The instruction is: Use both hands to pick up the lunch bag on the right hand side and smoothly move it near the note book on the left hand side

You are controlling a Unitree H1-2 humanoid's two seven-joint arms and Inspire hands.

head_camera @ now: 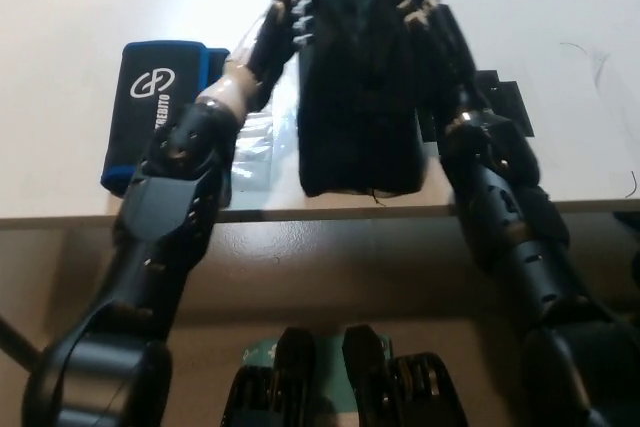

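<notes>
The black lunch bag [358, 97] hangs in the middle of the head view, its bottom near the table's front edge. My left hand [282, 19] presses on its upper left side and my right hand [428, 9] on its upper right side, so both hold it between them. The notebook [155, 112], black with a blue border and white lettering, lies flat on the white table [80, 7] to the left. My left forearm crosses between the notebook and the bag and hides the notebook's right edge.
The table's front edge [300, 214] runs across the picture just below the bag. A flat black piece [503, 99] lies on the table right of my right arm. Something clear and shiny [255, 142] lies between the notebook and the bag.
</notes>
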